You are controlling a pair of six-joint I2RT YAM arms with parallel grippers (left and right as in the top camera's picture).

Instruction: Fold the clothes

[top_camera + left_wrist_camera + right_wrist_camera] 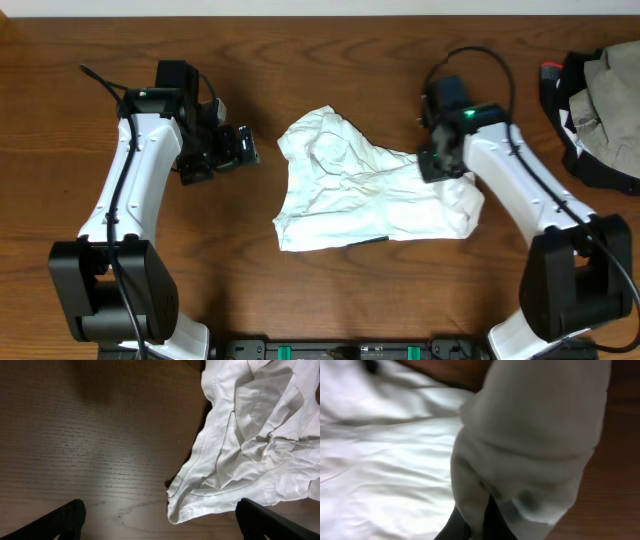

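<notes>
- Shirt (360,195): white and wrinkled, lying at frame centre on the table (300,60).
- Left gripper (243,150): left of centre near the shirt's left edge, fingers wide apart, holding nothing.
- Right gripper (438,165): right of centre, pinched together on the shirt's right edge.
- Dark clothing pile (600,100): upper right corner.

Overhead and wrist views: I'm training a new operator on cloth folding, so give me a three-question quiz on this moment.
1. True or false: the left gripper is clamped on the white garment.
2. What does the right gripper pinch? A) fabric on the garment's right side B) the garment's left hem C) nothing
3. Fill in: the left gripper's jaws stand ____, beside the garment and apart from it.

Key: 1 false; 2 A; 3 open.
</notes>
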